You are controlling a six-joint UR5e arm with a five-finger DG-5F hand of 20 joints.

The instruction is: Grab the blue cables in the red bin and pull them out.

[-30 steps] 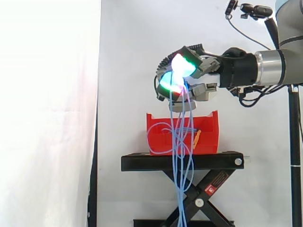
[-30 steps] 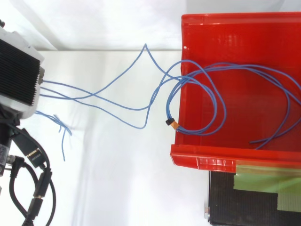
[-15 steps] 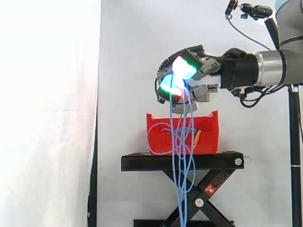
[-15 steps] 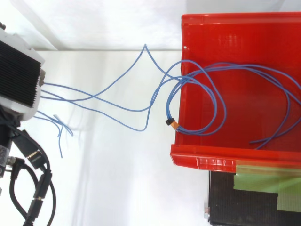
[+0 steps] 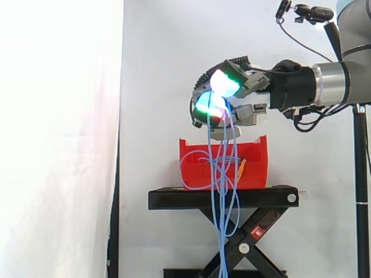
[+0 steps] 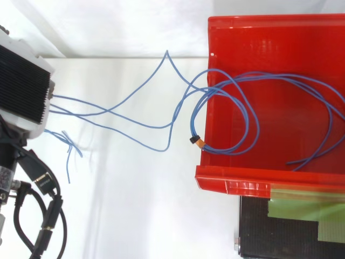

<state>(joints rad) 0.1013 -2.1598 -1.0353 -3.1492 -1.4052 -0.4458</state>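
Observation:
The hand (image 5: 240, 98) hovers above the red bin (image 5: 253, 168), its glowing fingers curled round a bunch of thin blue cables (image 5: 223, 191). From the hand the strands hang down past the bin's front, below the black stand (image 5: 174, 198). In the top view the hand (image 6: 21, 89) sits at the left edge. The blue cables (image 6: 135, 97) stretch from it across the white floor and over the red bin's rim (image 6: 202, 129). Loops of cable still lie inside that bin (image 6: 323, 70). A small black and orange tie (image 6: 195, 141) holds strands by the rim.
The bin stands on a black scissor-lift stand before a white curtain (image 5: 58, 139). A camera mount (image 5: 307, 11) and a pole (image 5: 362, 174) stand at the right. Green tape marks the stand's top (image 6: 302, 216) beside the bin.
The hand has shifted slightly toward the bin in the top view, and the loose cable ends by it have swung a little. The loops in the bin have hardly moved.

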